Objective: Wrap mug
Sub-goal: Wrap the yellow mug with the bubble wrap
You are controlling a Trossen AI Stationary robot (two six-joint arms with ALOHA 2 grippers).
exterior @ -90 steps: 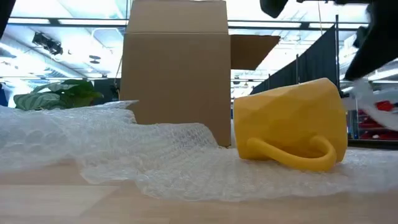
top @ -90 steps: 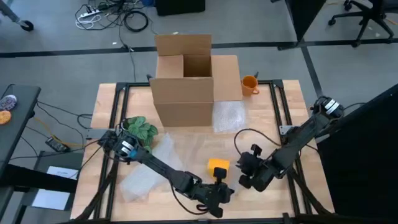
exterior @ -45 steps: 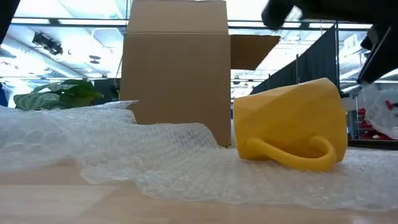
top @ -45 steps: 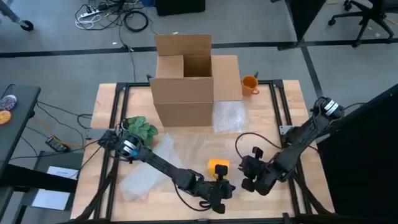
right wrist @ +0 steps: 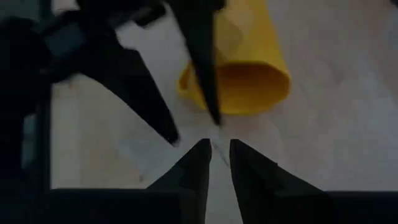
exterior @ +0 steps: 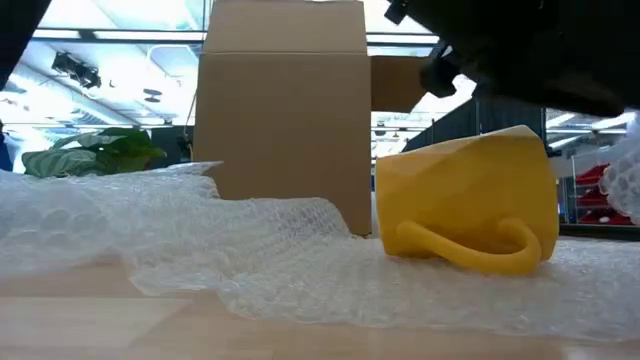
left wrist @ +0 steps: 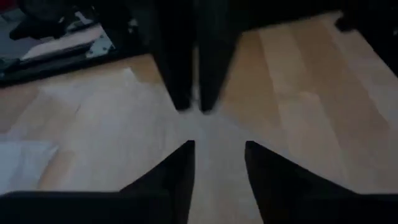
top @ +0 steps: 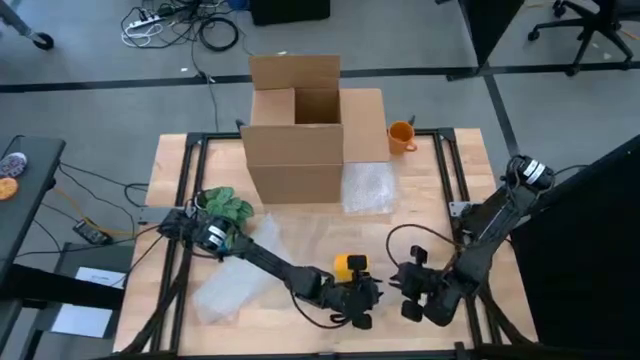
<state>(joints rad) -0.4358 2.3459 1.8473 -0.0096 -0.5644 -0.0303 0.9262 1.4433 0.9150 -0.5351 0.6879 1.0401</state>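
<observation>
A yellow mug (top: 349, 265) lies on its side on a sheet of bubble wrap (top: 250, 270), handle down (exterior: 465, 250), its mouth (right wrist: 242, 87) turned toward my right gripper. My left gripper (top: 368, 298) is open just near of the mug, fingertips (right wrist: 174, 138) low over the wrap. My right gripper (top: 408, 285) is to the right of the mug, its fingers nearly together on the wrap. The two grippers face each other closely, as the left wrist view (left wrist: 217, 146) shows. My right gripper pinches the bubble wrap (right wrist: 219, 133) between its two fingertips, at the sheet's part just right of the mug's mouth. The fingers come slanting down from the table's right. The wrap stands raised at the right (exterior: 628, 175); the rest lies flat under the mug.
An open cardboard box (top: 300, 130) stands at the table's far middle, with an orange mug (top: 402, 135) to its right and a second piece of bubble wrap (top: 365, 185) in front of it. A green plant (top: 225, 207) lies at the left.
My right gripper has moved toward the table's near edge and a little to the right, with the wrap's right part raised beside the mug. My left gripper has moved right and toward the mug, so its arm now shows dark above the mug in the low view. The mug has stayed put.
</observation>
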